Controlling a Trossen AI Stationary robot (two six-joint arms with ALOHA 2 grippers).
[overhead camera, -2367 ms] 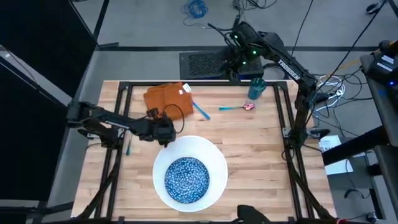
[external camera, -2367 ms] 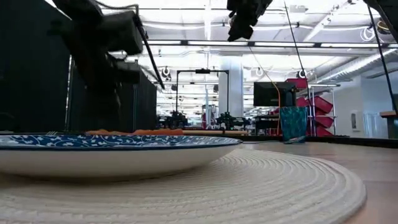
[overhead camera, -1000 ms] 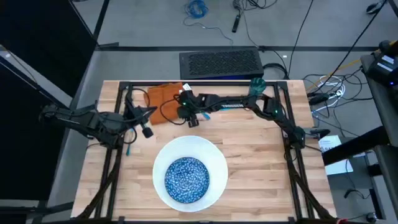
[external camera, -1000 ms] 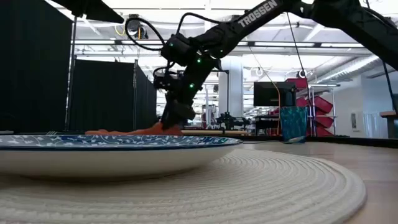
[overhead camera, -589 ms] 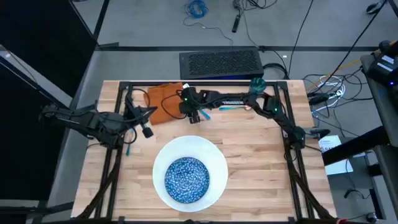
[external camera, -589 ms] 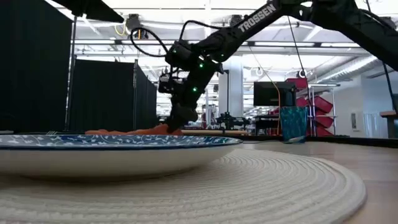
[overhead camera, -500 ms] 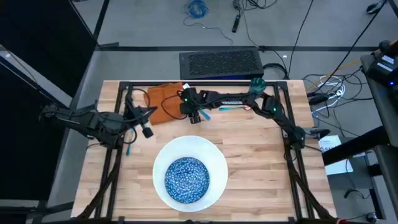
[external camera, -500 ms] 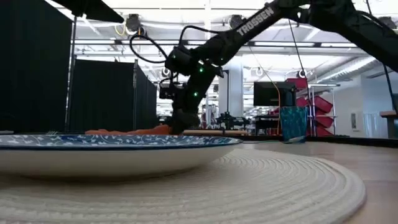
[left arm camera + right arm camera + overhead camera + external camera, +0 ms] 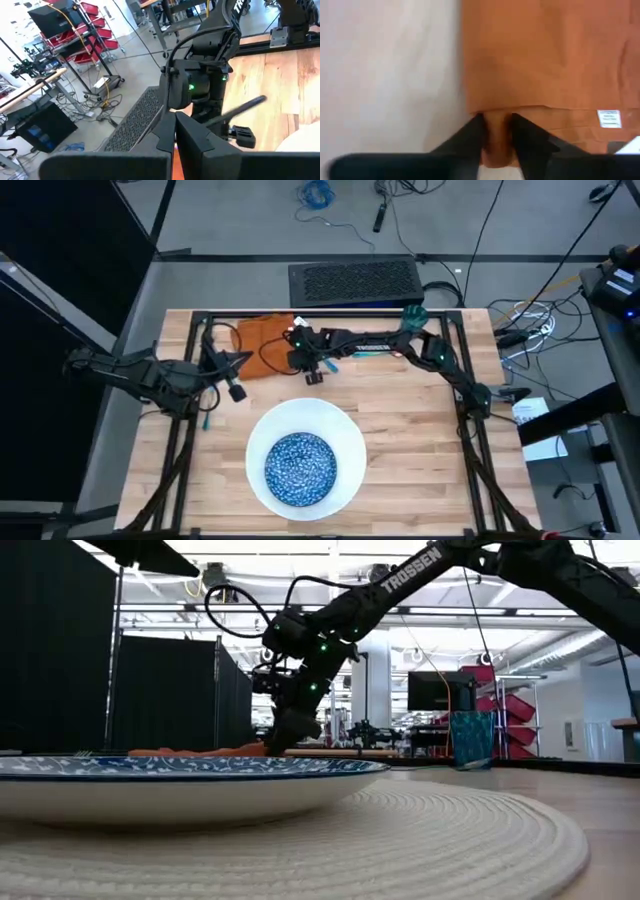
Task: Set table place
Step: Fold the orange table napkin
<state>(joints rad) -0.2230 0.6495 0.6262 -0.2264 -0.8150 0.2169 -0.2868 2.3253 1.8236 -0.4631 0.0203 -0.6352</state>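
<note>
**We pinch the orange napkin**

The orange napkin (image 9: 265,338) lies at the far left of the desk (image 9: 400,430), close to the far edge. It is folded, with a small white tag (image 9: 608,118) showing near one side. We have the right hand (image 9: 298,348) down on the napkin's right edge. In the right wrist view its two fingers (image 9: 470,135) are almost closed, with a fold of orange cloth bunched between them. So we have hold of the napkin by its edge, which we think is the easy way to lift a flat cloth off wood.

Just right of the napkin lie the light-blue cutlery pieces (image 9: 375,352), partly under our right arm. The teal cup (image 9: 413,317) stands at the far right.

The big white woven placemat (image 9: 340,430) sits near the front, in the middle, with the blue speckled plate on it. We guess the napkin should go beside this plate.

Our left hand (image 9: 232,373) waits left of the plate, off the napkin. Its fingers look pressed together with nothing in them. Another blue piece (image 9: 206,420) lies near the left rail.
</note>
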